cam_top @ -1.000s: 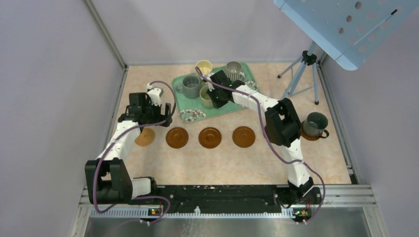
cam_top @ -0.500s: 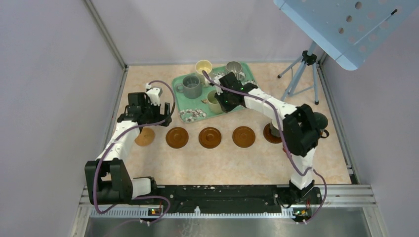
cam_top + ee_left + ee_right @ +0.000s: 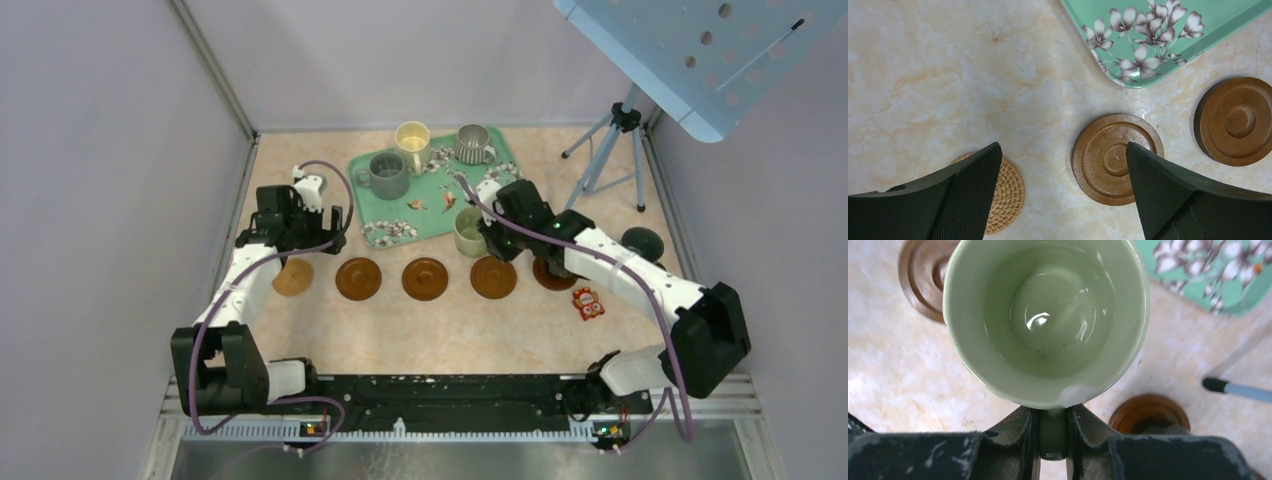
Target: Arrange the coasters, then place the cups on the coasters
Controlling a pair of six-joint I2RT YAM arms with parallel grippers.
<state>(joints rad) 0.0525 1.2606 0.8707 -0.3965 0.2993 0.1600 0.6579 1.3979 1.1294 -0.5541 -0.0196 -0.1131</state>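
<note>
My right gripper [image 3: 1053,416] is shut on the handle of a pale green cup [image 3: 1048,315], which hangs upright just off the front right corner of the green floral tray [image 3: 395,205]. The held green cup [image 3: 469,231] sits behind a brown coaster [image 3: 493,277]. More brown coasters [image 3: 358,278] [image 3: 425,278] continue the row, with a woven tan coaster [image 3: 293,277] at its left end. Another coaster [image 3: 552,275] is half hidden by my right arm. Three cups stand on the tray: grey [image 3: 387,173], cream-yellow [image 3: 412,135] and ribbed silvery [image 3: 473,143]. My left gripper [image 3: 1062,150] hangs open above the tan coaster [image 3: 1005,195] and a brown coaster [image 3: 1103,160].
A dark cup [image 3: 642,243] stands at the far right behind my right arm. A small red trinket [image 3: 588,302] lies in front of that arm. A tripod [image 3: 610,150] stands at the back right under a blue perforated panel [image 3: 700,50]. Walls close in both sides.
My right arm has carried the pale green cup off the tray toward the coaster row, its elbow swinging out to the right and uncovering the red trinket. The left arm has stayed still.
</note>
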